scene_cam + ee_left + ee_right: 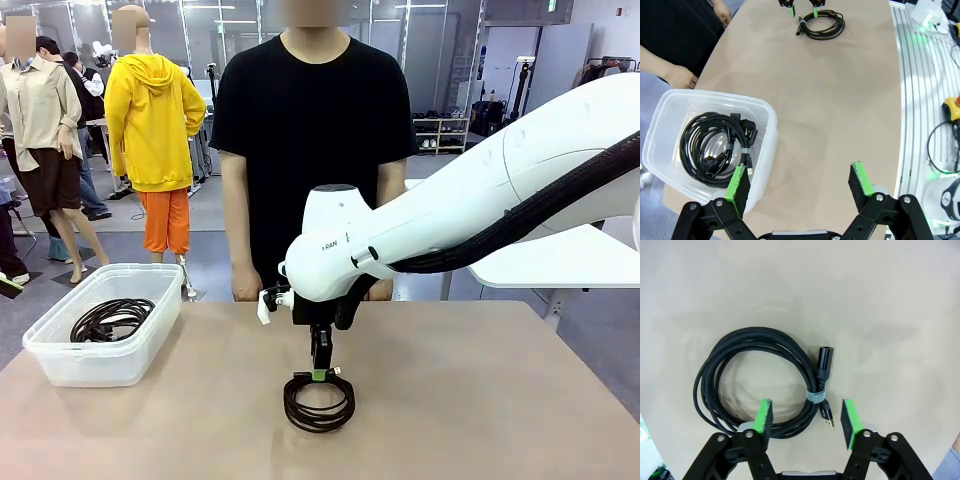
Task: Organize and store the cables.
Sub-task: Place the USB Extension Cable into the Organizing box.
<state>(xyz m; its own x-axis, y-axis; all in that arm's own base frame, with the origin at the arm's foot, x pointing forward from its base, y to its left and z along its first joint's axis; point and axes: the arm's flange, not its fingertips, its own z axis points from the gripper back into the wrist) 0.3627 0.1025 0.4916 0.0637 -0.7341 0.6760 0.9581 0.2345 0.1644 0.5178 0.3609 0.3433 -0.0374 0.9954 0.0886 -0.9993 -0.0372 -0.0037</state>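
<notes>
While the right gripper [806,422] hangs low over the table [480,400], its jaws stand apart with nothing clamped, and the near rim of a coiled cable [760,385] lies flat on the wood between and just beyond its green pads [762,416]. A grey tie [815,395] binds that coil, and its two plug ends [824,362] point opposite ways, just inside the other pad. Whether either pad touches the cord cannot be told. In the front view the same gripper [320,372] sits at the coil's far edge, the person [312,150] standing straight beyond it at the table's far side.

The left gripper [799,179] is wide apart and empty above bare tabletop. One fingertip hangs over the rim of a clear plastic bin [765,150], which holds a second coiled cable [715,150] with chunky plugs. The person's hand [682,77] lies past the bin, off the table edge.
</notes>
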